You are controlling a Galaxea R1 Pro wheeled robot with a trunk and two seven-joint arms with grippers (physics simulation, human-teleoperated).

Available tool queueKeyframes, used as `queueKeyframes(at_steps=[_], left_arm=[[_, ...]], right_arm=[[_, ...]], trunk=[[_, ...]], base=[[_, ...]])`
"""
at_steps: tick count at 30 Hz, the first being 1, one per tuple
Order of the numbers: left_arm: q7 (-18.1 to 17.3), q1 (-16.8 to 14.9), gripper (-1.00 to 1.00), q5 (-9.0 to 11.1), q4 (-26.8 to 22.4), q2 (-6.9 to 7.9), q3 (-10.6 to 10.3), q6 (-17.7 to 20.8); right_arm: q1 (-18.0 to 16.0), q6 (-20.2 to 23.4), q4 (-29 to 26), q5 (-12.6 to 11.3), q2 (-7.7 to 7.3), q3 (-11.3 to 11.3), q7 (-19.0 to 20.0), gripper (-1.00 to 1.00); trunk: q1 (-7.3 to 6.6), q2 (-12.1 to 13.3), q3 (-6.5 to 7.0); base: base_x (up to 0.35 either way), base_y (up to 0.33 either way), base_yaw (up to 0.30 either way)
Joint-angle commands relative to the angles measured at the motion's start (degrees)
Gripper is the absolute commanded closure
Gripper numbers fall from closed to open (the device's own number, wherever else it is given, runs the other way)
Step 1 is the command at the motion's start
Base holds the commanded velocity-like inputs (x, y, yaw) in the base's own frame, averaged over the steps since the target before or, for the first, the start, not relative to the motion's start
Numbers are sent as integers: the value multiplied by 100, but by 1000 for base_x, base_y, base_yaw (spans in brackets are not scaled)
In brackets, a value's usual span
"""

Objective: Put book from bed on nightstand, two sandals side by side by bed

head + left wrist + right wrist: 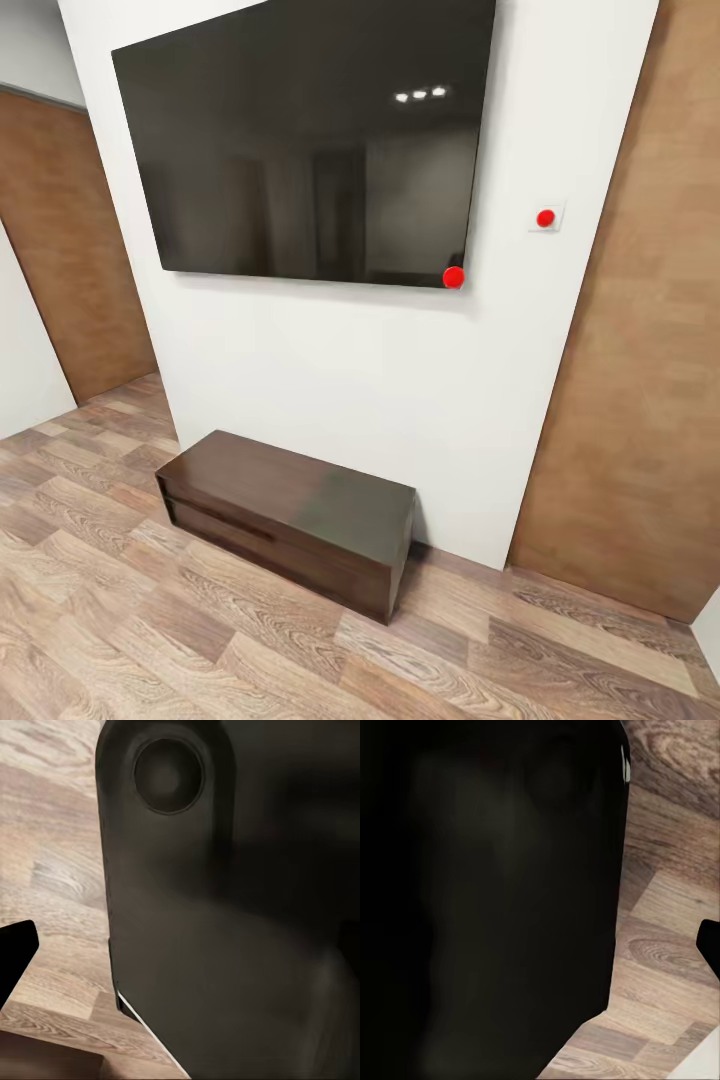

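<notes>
A white wall [330,360] faces the head camera, with a large dark screen [300,140] mounted across the upper middle of the frame. A red dot [453,277] sits at the screen's lower right corner, and another red dot on a small white plate [546,217] lies just to its right. Below, at centre, a long low dark wooden cabinet [290,515] stands against the wall on the light brown wood-plank floor [120,620]. Brown wood panels [640,350] flank the wall at the right and far left. In the left wrist view a dark rounded robot body [225,915] takes up most of the frame, with floor planks at the left. The right wrist view has a similar black mass [487,900] with floor at the right edge. Whether either gripper's fingers are spread or closed cannot be told, and where the book, sandals, bed or nightstand lie relative to them cannot be told.
</notes>
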Motion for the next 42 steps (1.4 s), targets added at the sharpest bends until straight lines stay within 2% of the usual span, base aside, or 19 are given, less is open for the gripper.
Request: queueKeyframes(at_steps=[1,26,42], left_arm=[[-9,5,-100,-7,-33,-26,0,-9],[-7,5,-100,-21,-147,-26,2,-9],[-9,5,-100,-18,-149,-26,9,-9]], right_arm=[[-34,33,12,0,1,-22,-33,-100],[-36,10,9,0,0,-18,-35,-100],[-36,17,9,-5,0,-17,-35,-100]], trunk=[[0,-2,-3],[0,-2,-3],[0,-2,-3]], base=[[0,0,0],[6,0,0],[249,0,0]])
